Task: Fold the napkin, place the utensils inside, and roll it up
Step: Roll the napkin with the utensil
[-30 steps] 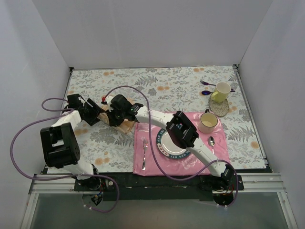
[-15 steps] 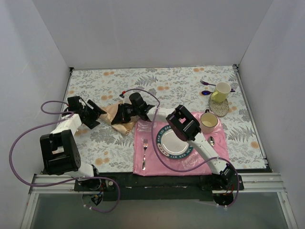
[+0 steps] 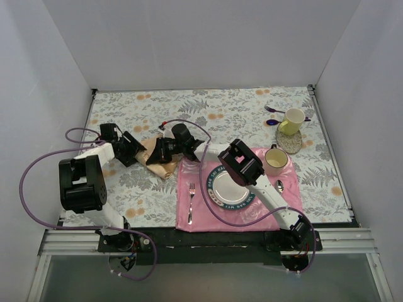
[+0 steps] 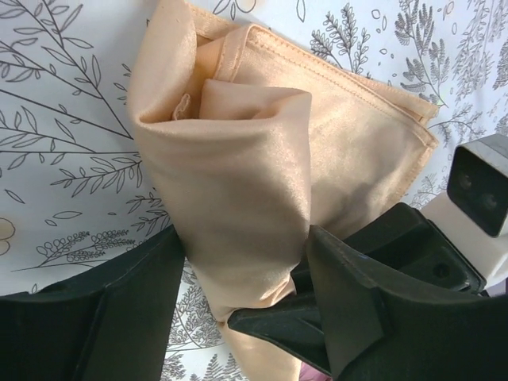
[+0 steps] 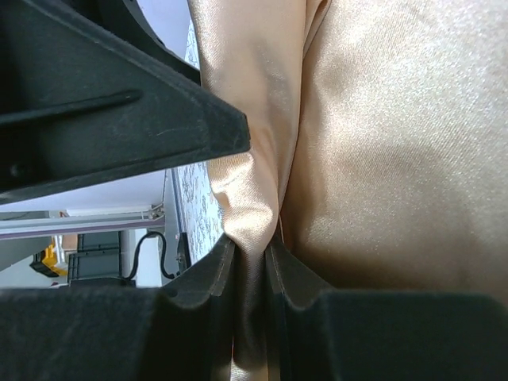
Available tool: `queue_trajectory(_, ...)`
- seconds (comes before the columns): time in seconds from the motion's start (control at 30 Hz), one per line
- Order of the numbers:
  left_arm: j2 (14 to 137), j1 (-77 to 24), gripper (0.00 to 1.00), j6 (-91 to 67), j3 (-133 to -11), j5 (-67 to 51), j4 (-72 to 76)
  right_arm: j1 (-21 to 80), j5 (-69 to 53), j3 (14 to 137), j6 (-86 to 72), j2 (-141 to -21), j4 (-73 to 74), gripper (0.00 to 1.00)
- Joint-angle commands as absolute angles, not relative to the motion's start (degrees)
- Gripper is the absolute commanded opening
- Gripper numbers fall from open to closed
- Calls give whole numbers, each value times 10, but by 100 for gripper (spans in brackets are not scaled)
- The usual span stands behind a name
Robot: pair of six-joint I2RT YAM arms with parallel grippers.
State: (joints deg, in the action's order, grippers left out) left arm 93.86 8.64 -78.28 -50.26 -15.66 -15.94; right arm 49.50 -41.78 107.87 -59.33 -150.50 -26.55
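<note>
A lab test cell, this. Plain white walls [image 3: 189, 44] box in a floral-clothed table [image 3: 208, 113]. Aluminium rail [image 3: 189, 242] fronts it

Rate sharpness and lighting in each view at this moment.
Top external: evenly lit, sharp, soft shadows. Left wrist: napkin crisp with satin sheen, near fingers dark and soft. Right wrist: fingers dark and blurred, cloth pinched between them.

Bright, even light; blurred wrist close-ups

One napkin [image 3: 158, 157], two cups [image 3: 275, 160], one plate [image 3: 219, 194]
</note>
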Motion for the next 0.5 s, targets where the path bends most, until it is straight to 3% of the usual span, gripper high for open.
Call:
queue_trajectory(0.0, 953, 85, 55, -745, -502, -113, -157, 494, -440, 1101, -548, -1514, -231, 18)
queue_trajectory(0.1, 971, 85, 45, -721, -501, -108, -156, 492, -432, 1119, -483, -1502, -168, 23)
queue_trajectory(0.17, 974, 85, 44, -715, -491, -108, -149, 493, -425, 1135, -436, -1494, -119, 27)
queue_trajectory(0.3, 977, 86, 40, -709, -482, -119, -137, 493, -387, 1144, -299, -1459, -11, 47)
queue_trajectory(0.47, 983, 86, 38, -713, -483, -141, -134, 504, -309, 1204, -98, -1418, 153, 64)
